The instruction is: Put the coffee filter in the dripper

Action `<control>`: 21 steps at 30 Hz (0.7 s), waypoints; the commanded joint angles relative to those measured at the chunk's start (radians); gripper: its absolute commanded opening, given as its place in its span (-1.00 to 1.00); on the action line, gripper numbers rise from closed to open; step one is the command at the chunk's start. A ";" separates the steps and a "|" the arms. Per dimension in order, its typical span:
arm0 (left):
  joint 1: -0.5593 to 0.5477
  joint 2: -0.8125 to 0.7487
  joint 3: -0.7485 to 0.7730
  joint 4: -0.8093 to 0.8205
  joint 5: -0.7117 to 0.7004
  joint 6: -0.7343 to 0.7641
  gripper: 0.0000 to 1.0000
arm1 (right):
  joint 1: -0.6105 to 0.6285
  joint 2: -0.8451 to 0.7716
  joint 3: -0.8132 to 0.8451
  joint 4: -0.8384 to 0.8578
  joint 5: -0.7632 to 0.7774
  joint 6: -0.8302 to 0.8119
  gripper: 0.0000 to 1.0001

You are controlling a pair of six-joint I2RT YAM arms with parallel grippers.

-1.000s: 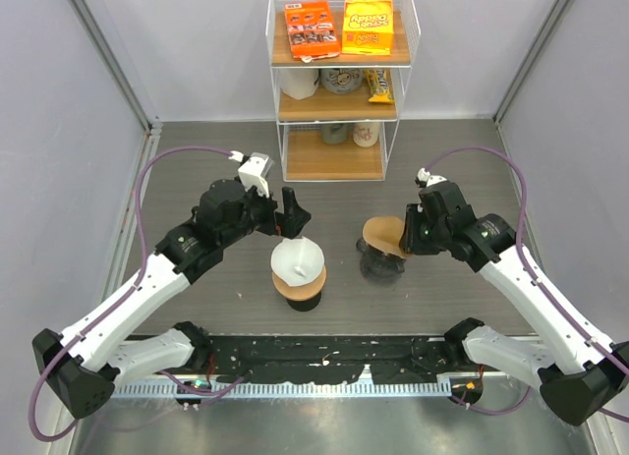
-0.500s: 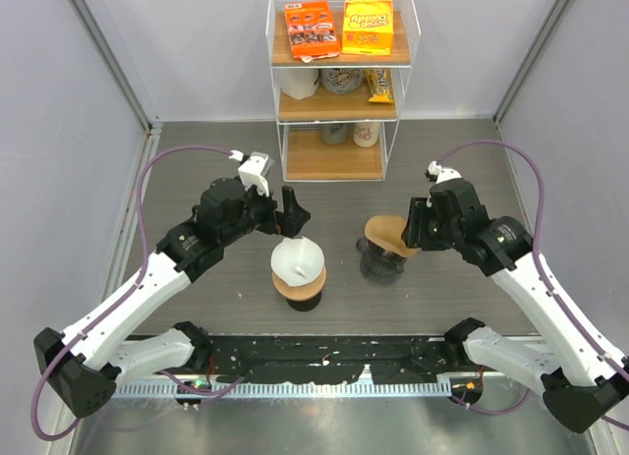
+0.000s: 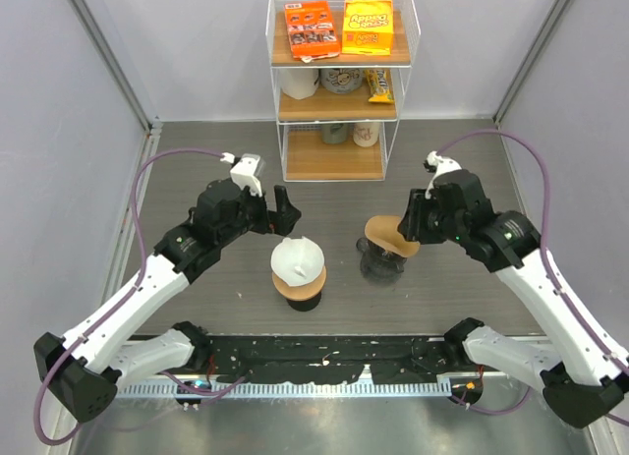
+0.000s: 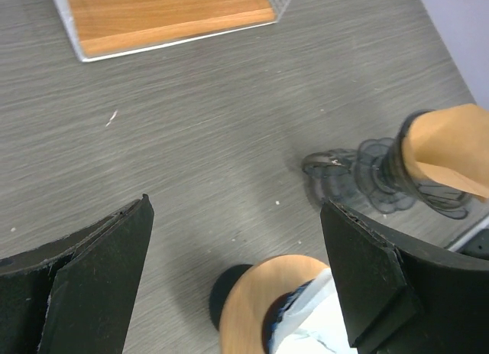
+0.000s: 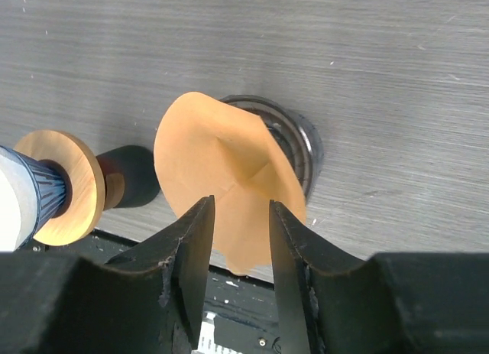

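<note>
Right pincer point(image 5: 241, 205) edged upward, nipped on brown filter point(image 5: 221, 163) rim over glass dripper point(image 5: 302, 144). Paper light, floppy, creases easily; grip edge only. Left pincer point(image 4: 235, 216) wide, empty.

The grey table point(image 3: 197, 170) carries a shelf rack point(image 3: 332, 156) far centre, a wood-collared dripper point(image 3: 298, 286) nearer, and a glass dripper point(image 3: 379, 265) right of it.

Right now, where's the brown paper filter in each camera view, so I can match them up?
Top external: brown filter right of centre, over the glass dripper.
Left wrist: brown filter at the right edge.
Right wrist: brown filter in the centre.
Shared landmark: the wooden collar, seen in all three.
</note>
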 commanded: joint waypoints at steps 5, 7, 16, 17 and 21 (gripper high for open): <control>0.089 -0.056 -0.055 0.002 -0.010 -0.015 0.99 | 0.043 0.143 0.050 0.030 0.006 -0.021 -0.36; 0.095 -0.057 -0.055 -0.001 -0.006 -0.015 0.98 | 0.044 0.170 0.053 0.029 0.009 -0.027 -0.42; 0.135 -0.060 -0.069 0.004 0.009 -0.023 0.98 | 0.064 0.244 0.014 0.026 0.026 -0.016 -0.52; 0.139 -0.059 -0.070 0.007 0.041 -0.024 0.98 | 0.067 0.247 0.010 0.024 0.030 -0.016 -0.52; 0.152 -0.060 -0.075 0.007 0.052 -0.026 0.98 | 0.080 0.259 0.004 0.010 0.071 -0.008 -0.51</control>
